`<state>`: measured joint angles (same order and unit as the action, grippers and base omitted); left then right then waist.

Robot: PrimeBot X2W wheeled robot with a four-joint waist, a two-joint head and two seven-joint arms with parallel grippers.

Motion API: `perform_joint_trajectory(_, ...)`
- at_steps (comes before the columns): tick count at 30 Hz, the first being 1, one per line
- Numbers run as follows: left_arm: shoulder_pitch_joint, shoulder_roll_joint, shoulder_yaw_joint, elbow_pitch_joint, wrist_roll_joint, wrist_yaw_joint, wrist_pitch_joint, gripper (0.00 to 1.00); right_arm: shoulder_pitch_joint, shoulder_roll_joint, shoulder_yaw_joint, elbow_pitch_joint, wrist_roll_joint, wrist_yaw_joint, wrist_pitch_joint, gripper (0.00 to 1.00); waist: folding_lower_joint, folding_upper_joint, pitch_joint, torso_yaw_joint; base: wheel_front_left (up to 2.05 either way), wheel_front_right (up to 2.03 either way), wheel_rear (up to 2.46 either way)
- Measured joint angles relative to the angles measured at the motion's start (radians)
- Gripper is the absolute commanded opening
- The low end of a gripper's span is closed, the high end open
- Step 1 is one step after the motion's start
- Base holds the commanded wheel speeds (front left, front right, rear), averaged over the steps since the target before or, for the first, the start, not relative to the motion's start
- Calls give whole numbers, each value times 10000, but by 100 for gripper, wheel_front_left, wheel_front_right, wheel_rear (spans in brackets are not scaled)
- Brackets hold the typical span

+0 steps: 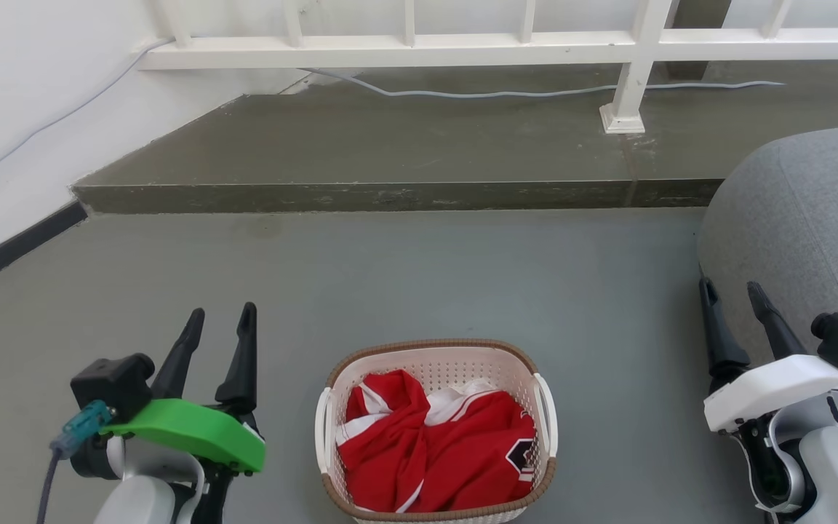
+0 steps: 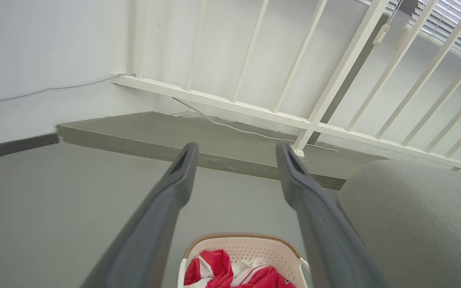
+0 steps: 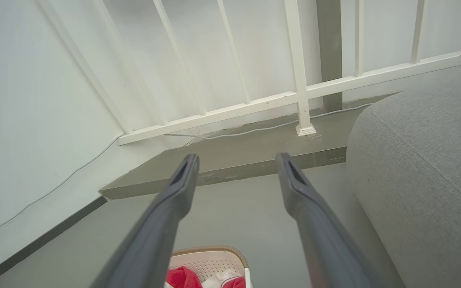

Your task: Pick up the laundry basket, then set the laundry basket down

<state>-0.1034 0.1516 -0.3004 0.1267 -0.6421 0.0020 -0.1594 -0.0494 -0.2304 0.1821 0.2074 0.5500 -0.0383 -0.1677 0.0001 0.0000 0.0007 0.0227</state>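
Observation:
The laundry basket [image 1: 433, 360] is cream with a brown woven-look rim and white side handles. It stands on the grey floor at the bottom centre of the head view, holding a red and white garment [image 1: 433, 444]. My left gripper [image 1: 219, 316] hovers open to the basket's left, apart from it. My right gripper [image 1: 732, 291] is open to the basket's right, well clear of it. In the left wrist view my left gripper [image 2: 236, 154] is open to the left of the laundry basket [image 2: 242, 244]. In the right wrist view my right gripper [image 3: 236, 162] is open to the right of the laundry basket [image 3: 210, 262].
A raised concrete step [image 1: 390, 156] runs across the back under a white railing [image 1: 419, 47], with a grey cable [image 1: 535, 93] lying on it. A grey upholstered seat [image 1: 804, 218] bulges in at the right, close behind my right gripper. A white wall [image 1: 19, 94] closes the left.

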Motion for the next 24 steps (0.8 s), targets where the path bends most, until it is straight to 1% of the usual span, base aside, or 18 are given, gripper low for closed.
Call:
perform_joint_trajectory(4,0,10,-207,25,460,113,-2,100,0,-107,161,59,-497,-77,-132,100,0,0,-6,1,0,0,0)
perform_joint_trajectory(7,0,8,-280,48,614,157,-2,100,-3,-176,226,107,-851,-104,-234,100,0,0,-9,7,0,0,0)
perform_joint_trajectory(8,-1,10,-295,52,675,205,-2,100,-4,-184,253,117,-953,-165,-272,100,0,0,-9,12,0,0,0)
perform_joint_trajectory(17,-74,79,-539,146,1712,462,0,100,-23,-192,500,245,-1964,-278,-550,100,0,0,-19,49,0,0,0)
perform_joint_trajectory(18,-116,79,-558,150,1797,516,0,100,-24,-190,508,255,-2027,-345,-604,100,0,0,-22,52,0,0,0)
perform_joint_trajectory(24,-239,90,-652,182,2376,662,0,100,-26,-188,546,347,-2520,-441,-796,100,0,0,-49,72,0,0,0)
